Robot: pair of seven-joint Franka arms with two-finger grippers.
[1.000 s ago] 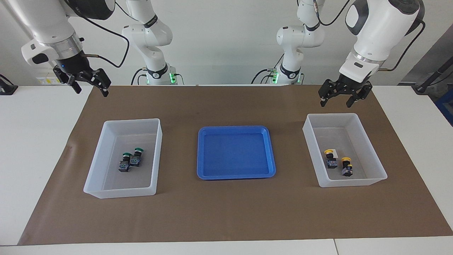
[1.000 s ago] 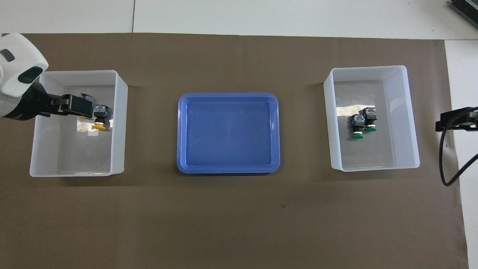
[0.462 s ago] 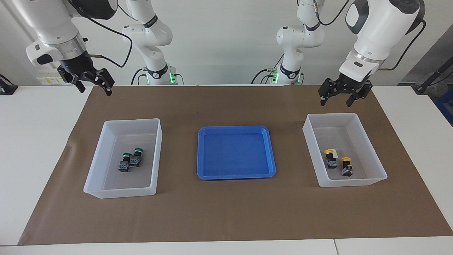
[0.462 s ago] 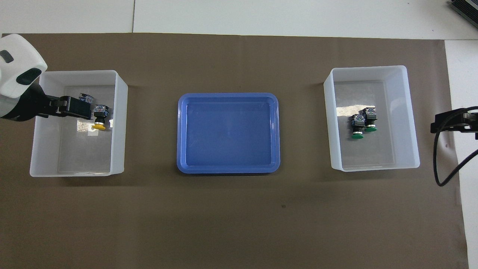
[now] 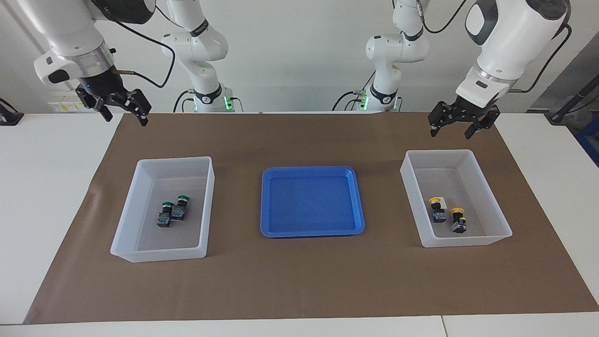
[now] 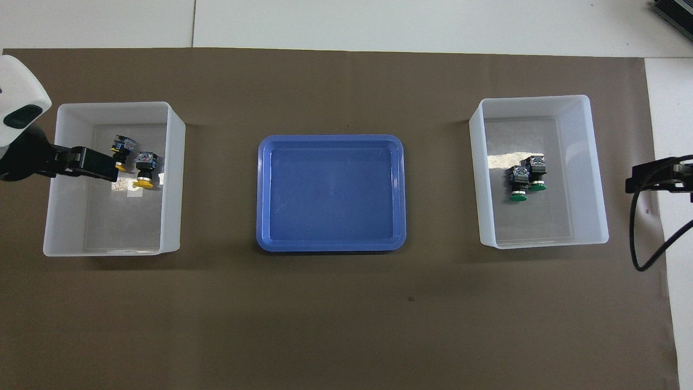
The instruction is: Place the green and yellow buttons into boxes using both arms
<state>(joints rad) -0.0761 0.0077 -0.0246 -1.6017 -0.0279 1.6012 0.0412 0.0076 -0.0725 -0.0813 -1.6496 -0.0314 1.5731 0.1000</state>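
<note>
- Facing view shows my left gripper (image 5: 460, 127) up in the air over the brown mat (image 5: 299, 281), just off the robot-side end of the box with the yellow buttons. Its fingers are spread wide and hold nothing.
- My right gripper (image 5: 123, 113) hangs over the edge of the mat at the right arm's end of the desk (image 5: 42, 187), clear of the box with the green buttons. Its fingers are also spread apart, with nothing between them.
- The box at the left arm's end (image 5: 497, 236) holds both yellow buttons: one (image 5: 437, 209) lies a little nearer to the robots, the other (image 5: 458, 220) just beside it, the two slightly apart.
- From the overhead view, my left gripper (image 6: 92, 164) overlaps the edge of that box (image 6: 173, 179) and partly covers one yellow button (image 6: 120, 149); the second yellow button (image 6: 145, 171) shows in full next to it.
- The box at the right arm's end (image 5: 159, 255) holds the two green buttons (image 5: 173, 211), lying side by side and touching, near the middle of its floor.
- The overhead view shows the same green pair (image 6: 526, 177) in their box (image 6: 595, 162), caps pointing toward the robots.
- A shallow blue tray (image 5: 266, 206) sits between the two boxes, well apart from each.
</note>
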